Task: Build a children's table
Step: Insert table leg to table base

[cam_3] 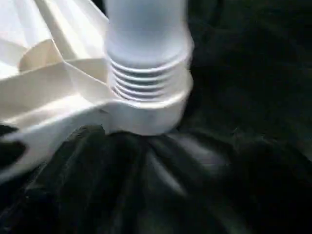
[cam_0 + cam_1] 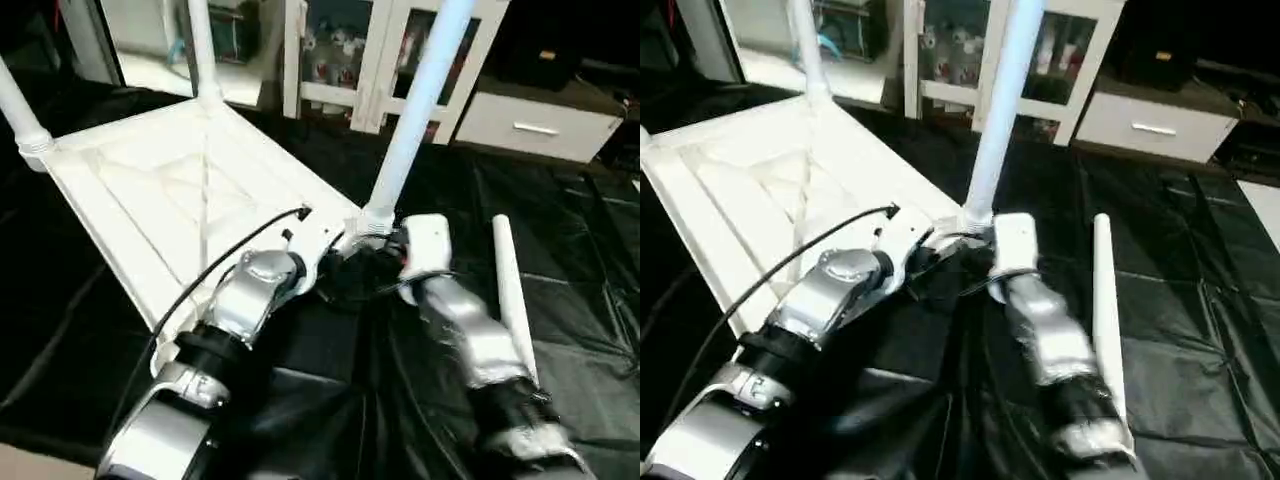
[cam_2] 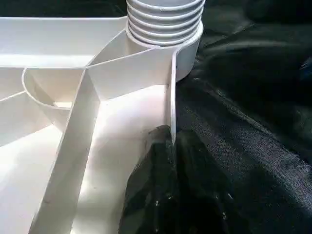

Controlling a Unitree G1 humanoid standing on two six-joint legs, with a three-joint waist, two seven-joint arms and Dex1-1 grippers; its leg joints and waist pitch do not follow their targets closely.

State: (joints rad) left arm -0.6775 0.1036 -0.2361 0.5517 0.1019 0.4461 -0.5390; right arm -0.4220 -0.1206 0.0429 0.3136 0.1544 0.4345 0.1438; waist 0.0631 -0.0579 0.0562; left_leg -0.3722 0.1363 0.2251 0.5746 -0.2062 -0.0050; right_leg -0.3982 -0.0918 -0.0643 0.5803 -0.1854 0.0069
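Observation:
The children's table top (image 2: 120,200) lies upside down on the black cover, ribs facing up. Three legs stand in its corner sockets: one at the far left (image 2: 18,110), one at the back (image 2: 200,45), and one at the near right corner (image 2: 415,110). That near leg's threaded end (image 3: 165,19) sits in its round socket (image 1: 146,112). My left gripper (image 3: 168,139) is shut on the top's thin rim wall just beside that socket. My right gripper (image 2: 388,255) is low against the socket's outer side. A loose leg (image 2: 510,290) lies on the cover to the right of my right forearm.
The black cover (image 2: 585,260) is wrinkled around the near corner. A white glass-door cabinet (image 2: 350,60) and a white drawer unit (image 2: 535,125) stand behind the work table. A black cable (image 2: 200,275) runs along my left forearm.

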